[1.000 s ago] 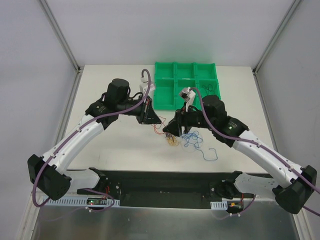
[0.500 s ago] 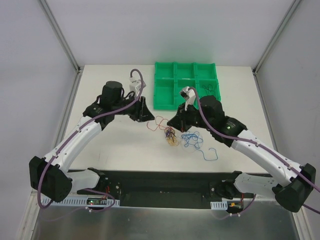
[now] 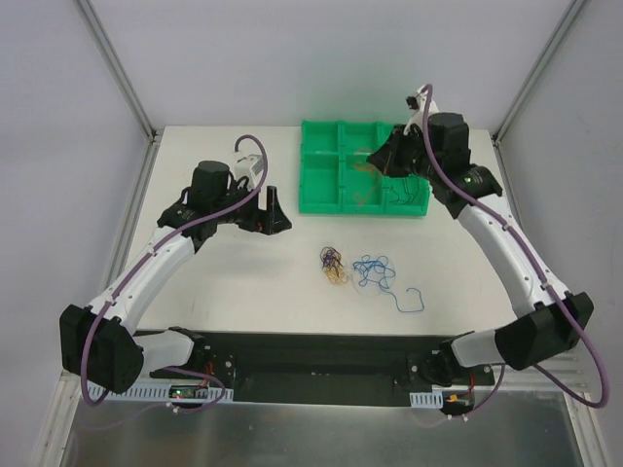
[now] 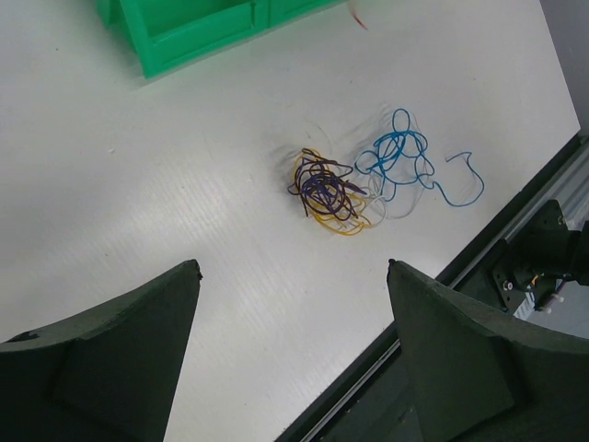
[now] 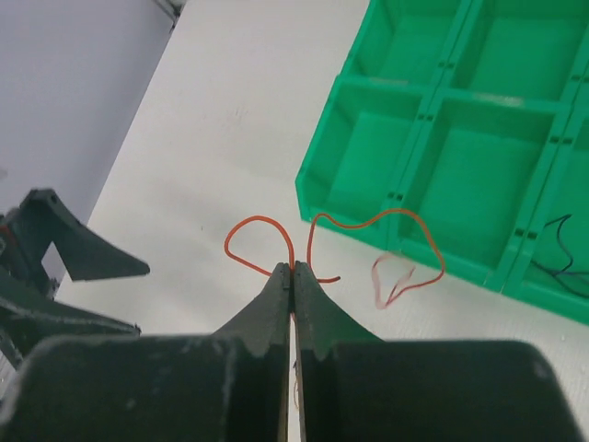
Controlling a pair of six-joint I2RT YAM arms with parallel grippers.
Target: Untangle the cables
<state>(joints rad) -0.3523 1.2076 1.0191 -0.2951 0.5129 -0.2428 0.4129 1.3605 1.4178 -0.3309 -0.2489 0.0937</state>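
Observation:
A small knot of purple and yellow cables (image 3: 334,266) (image 4: 327,193) lies on the white table. Right beside it is a loose curly blue cable (image 3: 373,272) (image 4: 396,157). My right gripper (image 3: 378,161) (image 5: 293,269) is shut on a red-orange cable (image 5: 267,219) and holds it in the air over the middle part of the green tray (image 3: 321,165); the cable's loops hang free. My left gripper (image 3: 276,210) (image 4: 293,267) stands open and empty above the table, left of the knot.
The green tray (image 5: 414,166) has several compartments; a thin dark cable (image 5: 561,249) lies in one at the right. The tray's corner (image 4: 184,37) shows in the left wrist view. The black base rail (image 3: 321,352) runs along the table's near edge.
My right gripper shut on the red-orange cable at the pile and carried it up and back over the tray. My left gripper opened and drew back to the left.

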